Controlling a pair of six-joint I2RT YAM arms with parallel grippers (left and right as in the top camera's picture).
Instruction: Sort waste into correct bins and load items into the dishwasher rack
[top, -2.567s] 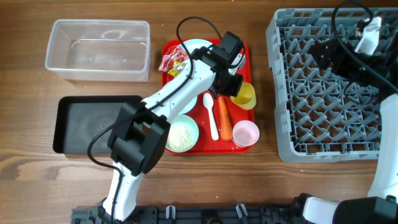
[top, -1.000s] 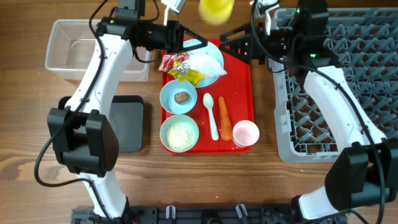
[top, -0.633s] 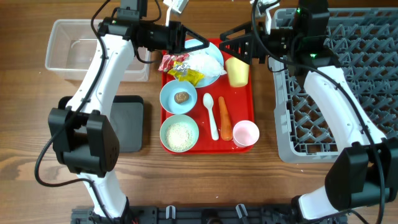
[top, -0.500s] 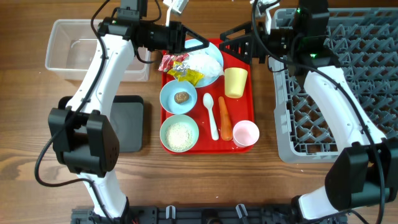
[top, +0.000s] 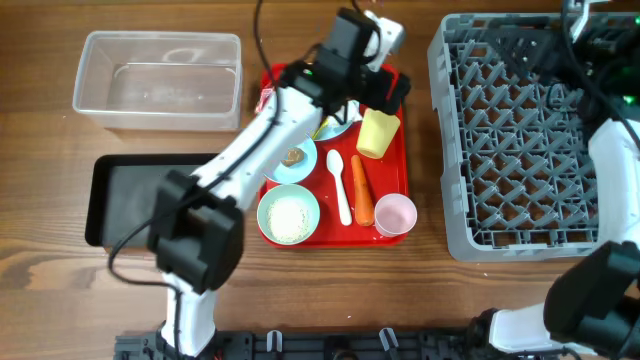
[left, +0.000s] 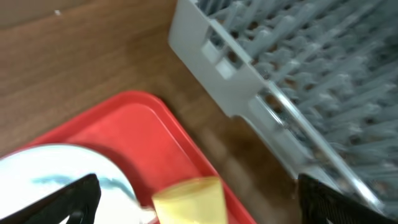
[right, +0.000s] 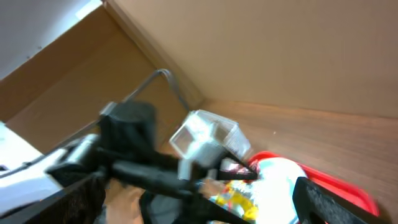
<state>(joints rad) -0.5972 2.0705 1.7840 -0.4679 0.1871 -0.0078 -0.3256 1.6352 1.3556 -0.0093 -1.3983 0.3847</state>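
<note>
The yellow cup (top: 373, 133) lies tilted on the red tray (top: 400, 170), free of both grippers. My left gripper (top: 385, 90) hovers open just behind it; in the left wrist view the cup (left: 186, 200) sits low between the wide-spread fingers (left: 68, 200). The light blue plate (top: 335, 128) with wrappers (top: 267, 100) is mostly hidden under my left arm. Also on the tray are a bowl with a brown lump (top: 292, 157), a bowl of rice (top: 289, 215), the white spoon (top: 340, 188), the carrot (top: 362, 190) and the pink cup (top: 395, 213). My right gripper (right: 199, 194) is open and empty above the rack (top: 520, 130).
The clear tub (top: 158, 80) stands at the back left with the black tray (top: 140, 200) in front of it. My left arm crosses the tray's left half diagonally. The rack's near corner (left: 211, 56) is close to the tray's right edge.
The yellow cup has dropped from mid-air onto the tray and tilted over. My right arm has pulled back over the rack. My left arm has swung in over the tray, jaws now wide.
</note>
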